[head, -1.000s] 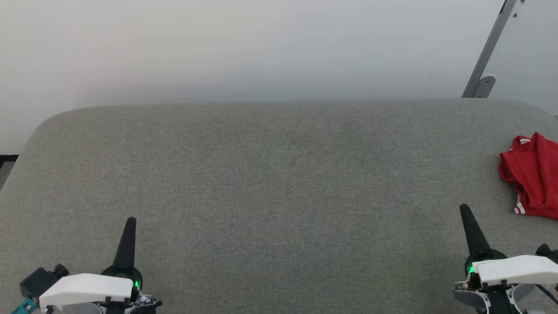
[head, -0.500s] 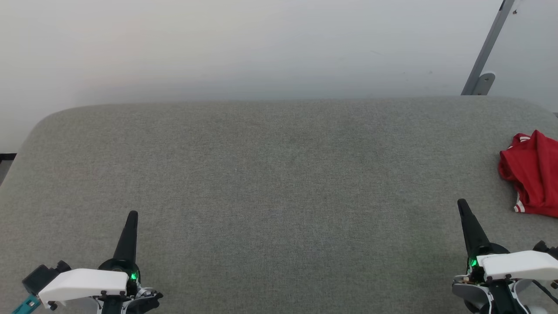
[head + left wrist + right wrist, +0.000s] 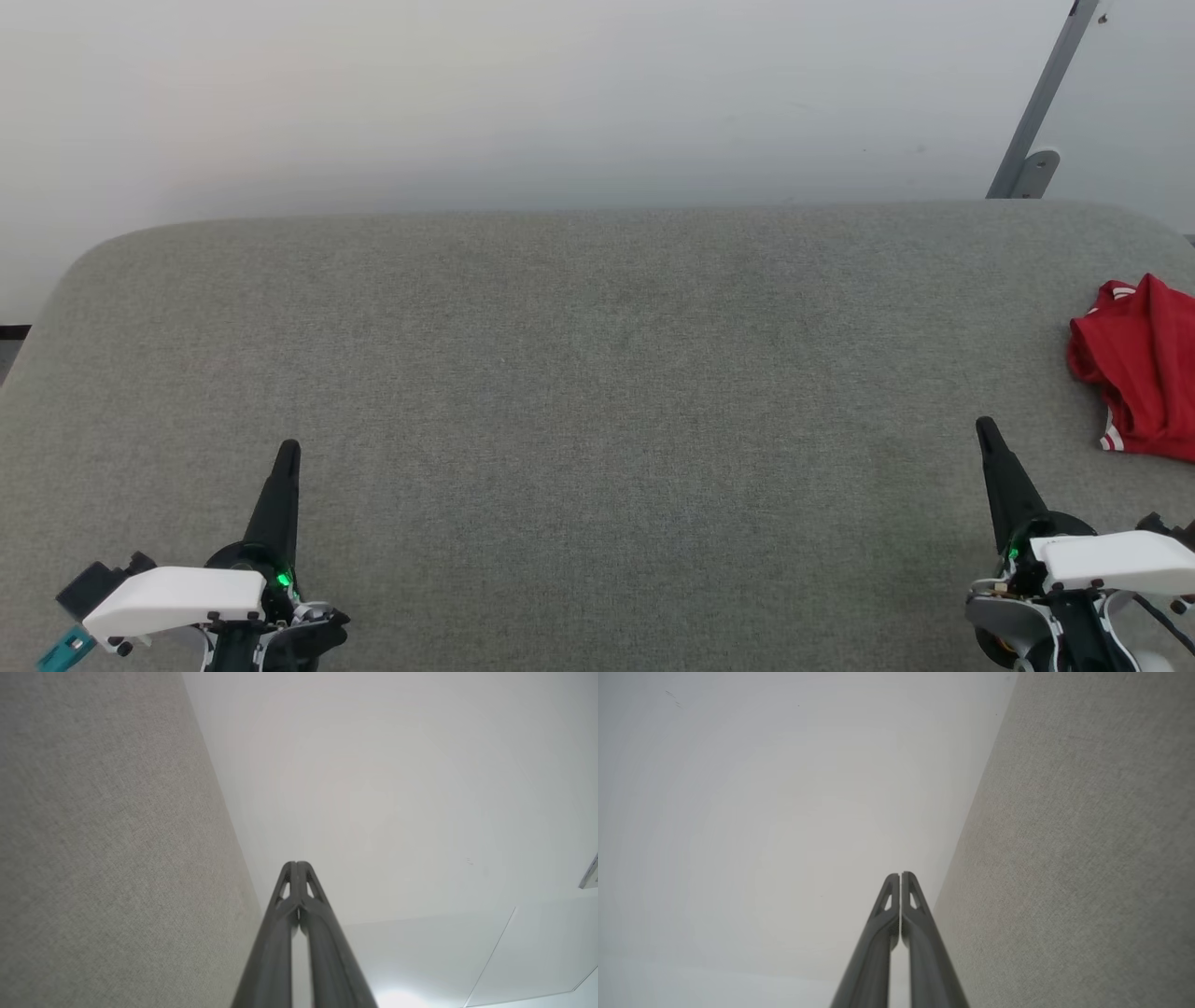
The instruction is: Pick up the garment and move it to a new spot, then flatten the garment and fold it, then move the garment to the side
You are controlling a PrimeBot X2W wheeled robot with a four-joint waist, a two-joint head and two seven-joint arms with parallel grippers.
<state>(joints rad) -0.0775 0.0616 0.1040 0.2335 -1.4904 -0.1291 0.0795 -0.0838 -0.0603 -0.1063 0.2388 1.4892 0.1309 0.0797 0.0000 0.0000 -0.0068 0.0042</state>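
Observation:
The garment [image 3: 1141, 369], red with a bit of white-and-red striped trim, lies crumpled at the far right edge of the grey cushioned surface [image 3: 597, 392], partly cut off by the head view's border. My right gripper [image 3: 983, 430] stands shut near the front right, below and left of the garment, apart from it. At the front left my left gripper [image 3: 288, 452] is shut too, holding nothing. The left wrist view has the left gripper [image 3: 295, 864] with its fingers pressed together, and the right wrist view has the right gripper [image 3: 900, 875] the same way, both aimed toward the pale wall.
A pale wall [image 3: 523, 103] rises behind the cushioned surface. A grey metal bar with a bracket [image 3: 1036, 140] leans at the back right. The surface's rounded corners fall away at the back left and back right.
The whole head view has shifted slightly, so the surface and garment sit a little higher in the picture. Both grippers' fingers reach slightly further up. Nothing was gripped or released.

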